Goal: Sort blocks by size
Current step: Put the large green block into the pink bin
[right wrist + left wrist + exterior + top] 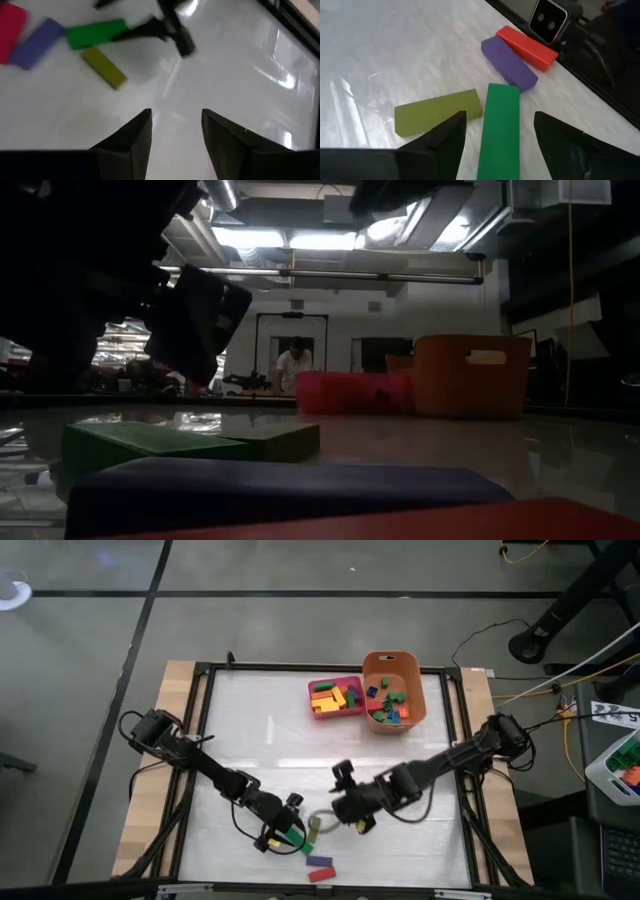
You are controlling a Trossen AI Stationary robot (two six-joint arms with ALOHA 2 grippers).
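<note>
Four bar blocks lie flat on the table near its front edge: a green one (499,131), an olive one (437,113), a purple one (509,62) and a red one (527,46). My left gripper (500,117) is open low over the green bar (291,837), one finger on each side of its near end, with a gap showing on both sides. My right gripper (176,114) hangs open above bare table, to the right of the olive bar (312,832), with nothing between its fingers.
A pink tray (352,682) with yellow, orange and green blocks and an orange tub (418,690) with mixed small blocks stand at the far middle. The table's black frame (600,75) runs just beyond the red bar. A person (292,365) is in the room behind.
</note>
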